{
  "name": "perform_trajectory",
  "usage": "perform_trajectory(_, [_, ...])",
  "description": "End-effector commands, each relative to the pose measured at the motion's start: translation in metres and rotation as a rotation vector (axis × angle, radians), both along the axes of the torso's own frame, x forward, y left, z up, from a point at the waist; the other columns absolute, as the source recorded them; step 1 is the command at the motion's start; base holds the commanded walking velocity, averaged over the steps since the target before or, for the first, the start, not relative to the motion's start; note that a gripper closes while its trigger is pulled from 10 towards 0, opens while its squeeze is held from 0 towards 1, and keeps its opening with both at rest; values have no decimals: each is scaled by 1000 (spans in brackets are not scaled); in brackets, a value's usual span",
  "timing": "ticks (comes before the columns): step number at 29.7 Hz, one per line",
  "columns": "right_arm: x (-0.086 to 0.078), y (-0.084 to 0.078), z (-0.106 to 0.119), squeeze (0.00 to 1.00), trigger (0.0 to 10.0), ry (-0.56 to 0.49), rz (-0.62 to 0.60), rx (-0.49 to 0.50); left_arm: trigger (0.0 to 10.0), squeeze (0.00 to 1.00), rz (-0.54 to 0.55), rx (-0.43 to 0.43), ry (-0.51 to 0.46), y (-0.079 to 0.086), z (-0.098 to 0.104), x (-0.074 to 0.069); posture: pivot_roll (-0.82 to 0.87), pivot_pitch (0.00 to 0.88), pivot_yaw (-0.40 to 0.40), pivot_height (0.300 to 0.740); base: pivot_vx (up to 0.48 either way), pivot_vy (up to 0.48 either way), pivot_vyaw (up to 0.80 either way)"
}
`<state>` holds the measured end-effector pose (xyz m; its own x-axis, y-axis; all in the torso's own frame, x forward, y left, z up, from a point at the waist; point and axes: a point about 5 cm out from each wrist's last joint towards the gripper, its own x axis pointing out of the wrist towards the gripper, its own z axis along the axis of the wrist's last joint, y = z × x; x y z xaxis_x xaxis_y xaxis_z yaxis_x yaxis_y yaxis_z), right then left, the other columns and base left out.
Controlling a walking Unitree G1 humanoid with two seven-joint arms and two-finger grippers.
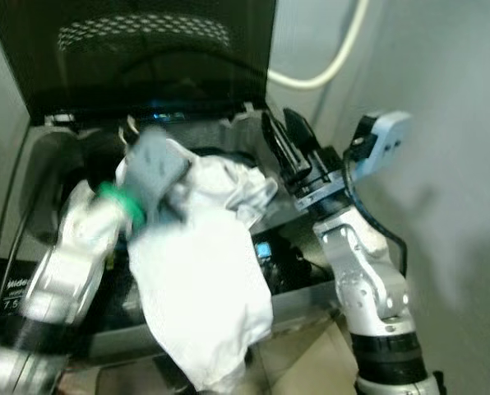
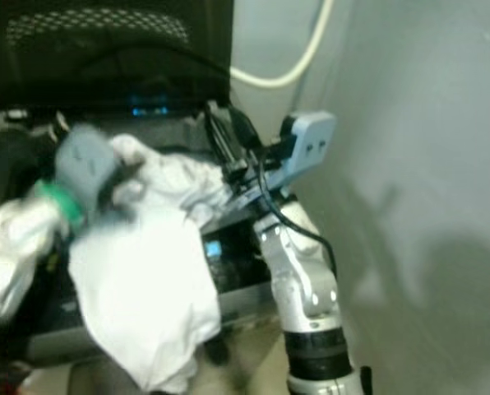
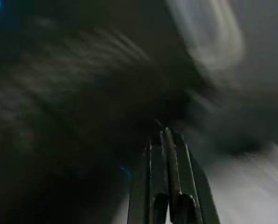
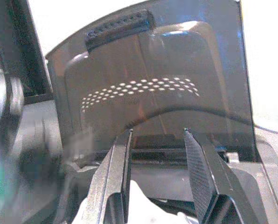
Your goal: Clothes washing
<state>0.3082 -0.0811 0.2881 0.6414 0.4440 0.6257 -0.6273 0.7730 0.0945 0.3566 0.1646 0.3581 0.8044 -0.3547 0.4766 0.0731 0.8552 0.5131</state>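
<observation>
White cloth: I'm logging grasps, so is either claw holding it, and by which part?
The left claw looks shut, but blur hides any hold on the white cloth. The right claw is open, empty.

Crumpled white cloth [image 1: 204, 271], glossy lid [image 4: 153, 93]

Cream hose [image 1: 335, 62] looping across grey wall [image 1: 450, 214].

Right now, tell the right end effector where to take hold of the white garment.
Grip the bunched folds at the top of the white garment, coming from its right, where the open right end effector waits. The folds sit raised at the washer opening; the rest hangs loose over the front.
</observation>
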Motion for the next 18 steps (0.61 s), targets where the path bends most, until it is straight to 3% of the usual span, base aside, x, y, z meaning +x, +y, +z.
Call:
perform_trajectory(1, [-3, -3, 1, 0, 10000, -4, -12, 2, 10000, 0, 93, 2, -83, 15, 18, 7, 51, 130, 41, 740, 0, 0, 0])
perform_trajectory(2, [-3, -3, 1, 0, 10000, -4, -12, 2, 10000, 0, 93, 2, -83, 15, 18, 7, 51, 130, 41, 740, 0, 0, 0])
perform_trajectory(5, [-5, -4, 0, 0, 10000, -3, -25, 2, 10000, 0, 147, -3, -141, 29, 50, 9, 44, 130, 56, 740, 0, 0, 0])
perform_trajectory(8, [-6, -5, -1, 0, 10000, -2, -30, 2, 10000, 0, 113, 4, -120, 28, 51, 10, 43, 129, 58, 740, 0, 0, 0])
perform_trajectory(9, [-7, -6, -2, 0, 10000, 0, -37, 4, 10000, 0, 42, 22, -76, 23, 47, 9, 41, 128, 65, 740, 0, 0, 0])
perform_trajectory(10, [-7, -6, -2, 0, 10000, 0, -37, 4, 10000, 0, 42, 22, -76, 23, 47, 9, 41, 128, 65, 740, 0, 0, 0])
perform_trajectory(11, [-8, -8, -3, 0, 10000, 2, -44, 5, 10000, 0, -53, 56, -34, 14, 37, 6, 42, 128, 67, 740, 0, 0, 0])
perform_trajectory(13, [-8, -8, -3, 0, 10000, 2, -44, 5, 10000, 0, -53, 56, -34, 14, 37, 6, 42, 128, 67, 740, 0, 0, 0])
perform_trajectory(14, [-8, -9, -4, 0, 10000, 5, -49, 6, 10000, 1000, -176, 105, 26, 3, 19, -6, 51, 125, 65, 740, 0, 0, 0])
perform_trajectory(15, [-8, -9, -4, 0, 10000, 5, -49, 6, 10000, 1000, -176, 105, 26, 3, 19, -6, 51, 125, 65, 740, 0, 0, 0])
perform_trajectory(18, [-5, -6, -6, 0, 10000, 14, -33, 4, 10000, 1000, -450, 172, 201, -20, -36, -56, 88, 122, 48, 740, 0, 0, 0])
